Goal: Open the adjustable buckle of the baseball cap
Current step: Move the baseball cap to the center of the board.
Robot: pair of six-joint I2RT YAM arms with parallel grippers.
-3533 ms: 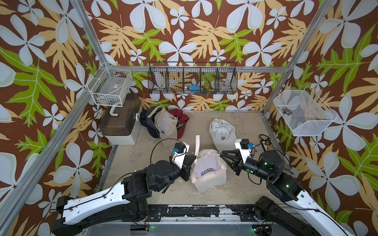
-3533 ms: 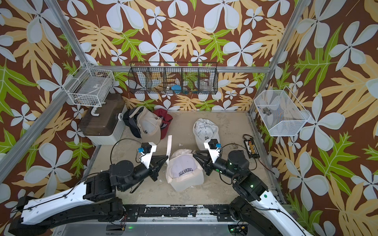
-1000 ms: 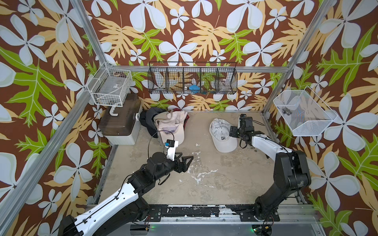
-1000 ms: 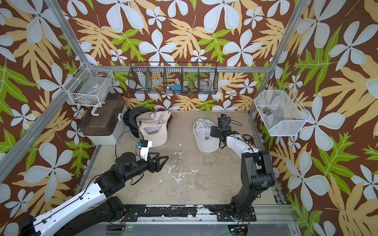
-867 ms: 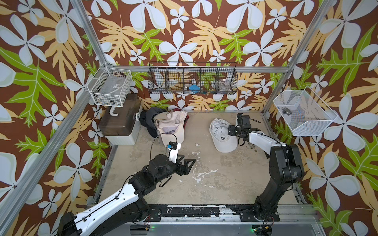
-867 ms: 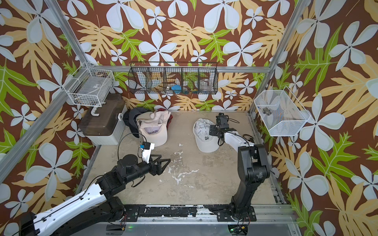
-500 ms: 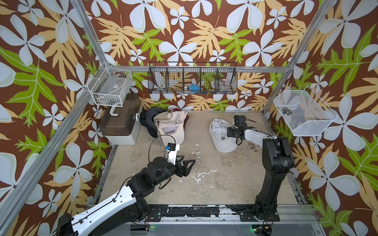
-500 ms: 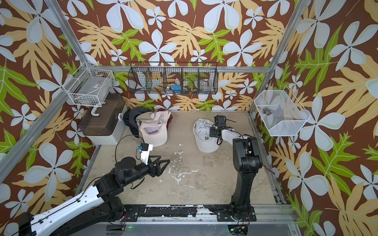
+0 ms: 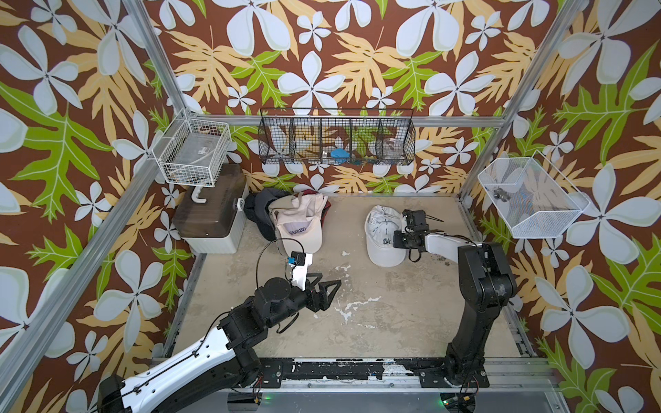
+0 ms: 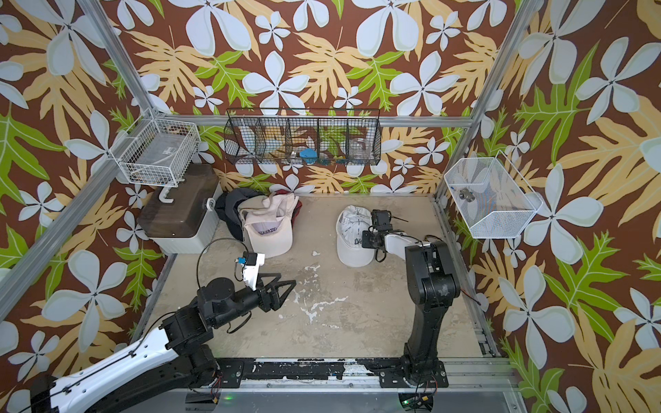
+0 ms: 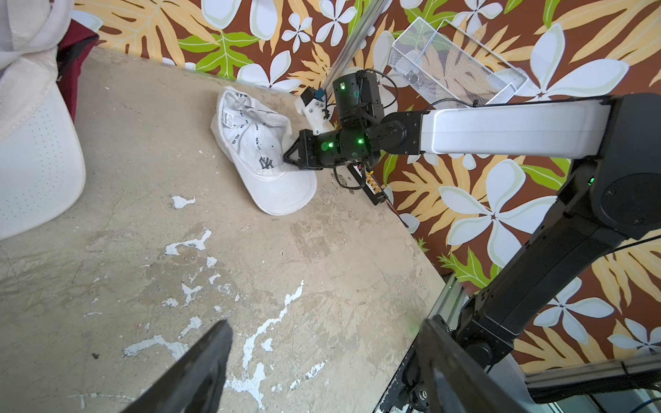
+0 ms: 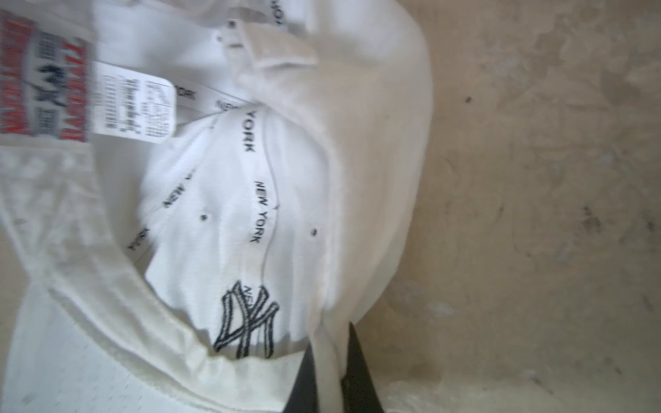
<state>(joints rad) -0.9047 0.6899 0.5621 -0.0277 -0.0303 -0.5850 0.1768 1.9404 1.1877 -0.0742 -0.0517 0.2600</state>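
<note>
At back right, right gripper (image 9: 396,240) pinched shut on side edge of white cap (image 9: 381,229); cap lies upside down, lining showing. Left gripper (image 9: 331,295) wide apart, holding nothing.

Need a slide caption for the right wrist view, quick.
Upturned white cap, lining and labels showing, pinched at its edge by the shut right tool on a worn tabletop.

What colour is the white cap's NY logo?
Dark navy or black. The NY logo shows best in the right wrist view.
</note>
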